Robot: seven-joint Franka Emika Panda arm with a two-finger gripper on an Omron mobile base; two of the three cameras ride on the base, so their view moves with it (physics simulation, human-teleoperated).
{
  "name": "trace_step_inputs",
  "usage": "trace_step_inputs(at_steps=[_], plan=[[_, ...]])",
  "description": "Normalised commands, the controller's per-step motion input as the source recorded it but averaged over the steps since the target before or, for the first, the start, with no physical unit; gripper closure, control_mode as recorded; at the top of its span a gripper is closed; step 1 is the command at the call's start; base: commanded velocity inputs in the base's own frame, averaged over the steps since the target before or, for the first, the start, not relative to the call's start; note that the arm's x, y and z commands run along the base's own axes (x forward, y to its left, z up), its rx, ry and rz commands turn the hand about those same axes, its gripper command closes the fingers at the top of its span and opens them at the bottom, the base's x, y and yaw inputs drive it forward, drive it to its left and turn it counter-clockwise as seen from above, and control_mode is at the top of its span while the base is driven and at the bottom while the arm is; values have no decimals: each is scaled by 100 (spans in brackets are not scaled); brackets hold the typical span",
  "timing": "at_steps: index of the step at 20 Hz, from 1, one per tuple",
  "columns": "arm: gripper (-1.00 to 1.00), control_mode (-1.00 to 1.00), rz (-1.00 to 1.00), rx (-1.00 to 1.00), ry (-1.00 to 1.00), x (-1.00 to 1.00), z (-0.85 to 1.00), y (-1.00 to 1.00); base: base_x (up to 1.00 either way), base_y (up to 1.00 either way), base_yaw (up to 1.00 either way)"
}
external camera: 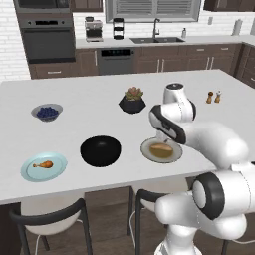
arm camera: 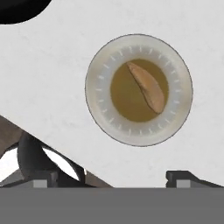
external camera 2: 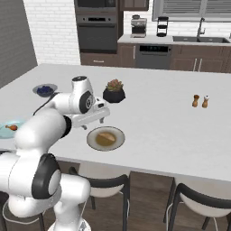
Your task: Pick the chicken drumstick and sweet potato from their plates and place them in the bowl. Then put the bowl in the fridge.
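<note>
My gripper (arm camera: pixel 113 179) hangs open above the counter, nothing between its fingers; in the right base view the gripper (external camera 2: pixel 94 122) hovers just left of the beige plate (external camera 2: pixel 92 140). The sweet potato (arm camera: pixel 148 86) lies across that plate's (arm camera: pixel 98 105) brown centre, also seen as sweet potato (external camera: pixel 161 147) on the plate (external camera: pixel 149 154). Left of it stands the black bowl (external camera: pixel 100 151), whose edge (arm camera: pixel 22 8) shows in the hand view. The chicken drumstick (external camera: pixel 43 164) rests on the light blue plate (external camera: pixel 30 174) at the front left. A tall grey surface (external camera 2: pixel 16 40) may be the fridge; I cannot tell.
A small grey bowl of blueberries (external camera: pixel 47 112) sits at the left, a succulent in a black pot (external camera: pixel 132 100) behind the black bowl, and salt and pepper shakers (external camera: pixel 213 97) to the right. Dark chairs (external camera: pixel 47 219) stand under the counter's front edge.
</note>
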Motion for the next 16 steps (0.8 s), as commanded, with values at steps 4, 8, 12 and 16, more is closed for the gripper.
trace_step_inputs(at_steps=[4, 8, 12, 16], plan=[[-100, -100, 14, -2, -3, 31, -57, -2, 0, 0, 0], [-100, -100, 3, 0, 0, 81, -56, 0, 0, 0, 0], [-100, -100, 1, 0, 0, 74, -51, 0, 0, 0, 0], [-100, -100, 2, 0, 0, 55, -47, -11, 0, 0, 0]])
